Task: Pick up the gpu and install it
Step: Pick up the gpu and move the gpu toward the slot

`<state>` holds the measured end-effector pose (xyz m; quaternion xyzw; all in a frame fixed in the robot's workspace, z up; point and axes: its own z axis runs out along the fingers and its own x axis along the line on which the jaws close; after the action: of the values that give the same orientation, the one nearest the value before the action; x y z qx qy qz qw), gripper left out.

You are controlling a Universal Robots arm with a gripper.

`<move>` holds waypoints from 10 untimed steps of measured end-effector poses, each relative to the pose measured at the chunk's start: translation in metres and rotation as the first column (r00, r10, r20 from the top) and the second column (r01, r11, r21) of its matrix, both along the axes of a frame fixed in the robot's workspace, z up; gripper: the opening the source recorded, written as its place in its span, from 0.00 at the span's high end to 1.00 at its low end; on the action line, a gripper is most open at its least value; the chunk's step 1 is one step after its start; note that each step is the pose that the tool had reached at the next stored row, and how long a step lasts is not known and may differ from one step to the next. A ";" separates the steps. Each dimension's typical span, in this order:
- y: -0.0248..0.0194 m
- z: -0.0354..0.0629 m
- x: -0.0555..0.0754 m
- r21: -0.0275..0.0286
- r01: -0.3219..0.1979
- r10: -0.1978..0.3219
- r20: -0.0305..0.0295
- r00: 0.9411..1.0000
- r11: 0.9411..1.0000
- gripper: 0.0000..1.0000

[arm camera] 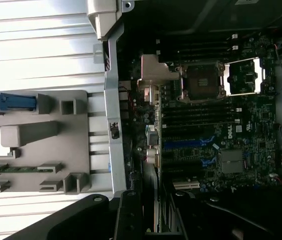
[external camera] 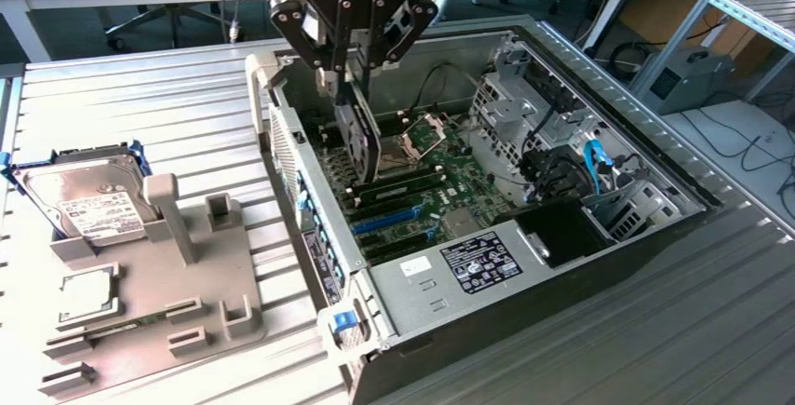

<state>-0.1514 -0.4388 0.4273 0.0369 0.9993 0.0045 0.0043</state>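
While the gripper (external camera: pixel 354 74) hangs over the open computer case (external camera: pixel 646 209), we see its fingers clamped on the upper edge of the gpu (external camera: pixel 360 135). The card stands on edge, nearly upright, inside the far left part of the case as the exterior view shows it. Its lower end hangs over the motherboard (external camera: pixel 466 186), just beside the open processor socket (external camera: pixel 416 140) and on the far side of the blue expansion slots (external camera: pixel 387 221). We cannot tell whether the lower edge touches the board. In the wrist view we look along the card edge-on, with its silver bracket (arm camera: pixel 155 70) at the far end, close to the case's left wall (arm camera: pixel 112 100).

The power supply (external camera: pixel 478 265), with a white-and-black label, sits at the near end of the case. On the exterior view's left, well apart from the gripper, a grey fixture (external camera: pixel 199 265) rests on the slatted metal table (external camera: pixel 162 107). It holds a silver hard drive (external camera: pixel 77 198) at its far end and a small square processor chip (external camera: pixel 85 295) nearer to us. A green memory stick (arm camera: pixel 20 169) lies in one of the fixture's low slots.
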 end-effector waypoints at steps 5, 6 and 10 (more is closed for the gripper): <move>0.0003 0.0000 0.008 0.000 0.000 0.000 0.000 1.000 1.000 0.74; 0.0004 0.0000 0.009 0.000 0.000 0.000 0.000 1.000 1.000 0.74; 0.0006 0.0000 0.013 -0.001 0.000 0.000 0.000 1.000 1.000 0.74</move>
<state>-0.1383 -0.4382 0.4273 0.0370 0.9993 0.0040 0.0043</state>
